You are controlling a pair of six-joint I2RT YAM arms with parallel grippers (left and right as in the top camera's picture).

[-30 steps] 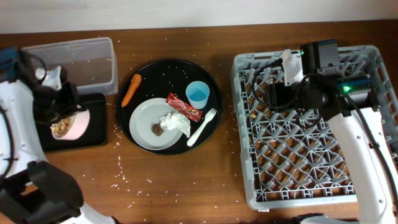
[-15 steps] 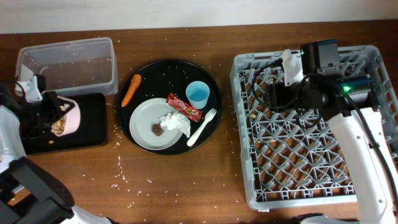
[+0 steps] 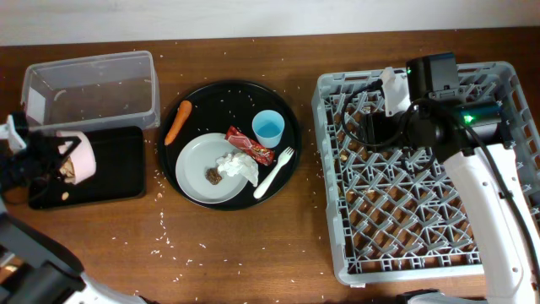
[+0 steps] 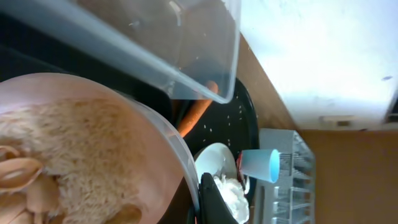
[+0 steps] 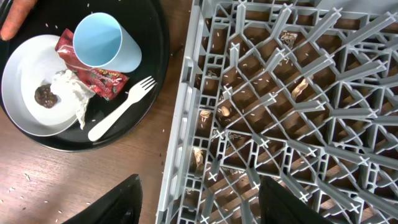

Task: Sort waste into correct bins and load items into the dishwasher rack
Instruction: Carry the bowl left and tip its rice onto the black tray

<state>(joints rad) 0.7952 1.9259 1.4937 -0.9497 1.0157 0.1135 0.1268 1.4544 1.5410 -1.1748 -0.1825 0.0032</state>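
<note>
My left gripper (image 3: 57, 162) is shut on the rim of the pale pink bowl (image 3: 78, 158), which is tipped on its side over the left part of the shallow black tray (image 3: 114, 173). Rice-like scraps (image 4: 74, 155) fill the bowl. In the left wrist view my left gripper (image 4: 198, 202) pinches the rim (image 4: 180, 155). On the round tray lie the carrot (image 3: 177, 122), plate (image 3: 202, 160), brown chunk (image 3: 213, 175), napkin (image 3: 240, 165), red wrapper (image 3: 251, 145), blue cup (image 3: 269, 129) and fork (image 3: 274, 171). My right gripper (image 5: 202, 205) hangs open and empty over the left edge of the rack (image 3: 422, 219).
The clear tub (image 3: 93, 84) stands just behind the black tray, against the table's back-left corner. The large round black tray (image 3: 287, 101) sits between the bins and the rack. Rice grains are scattered over the wooden table (image 3: 253, 245) and lie under the rack's lattice.
My left arm has drawn the bowl leftward across the black tray and tipped it further onto its side. The right arm has not moved.
</note>
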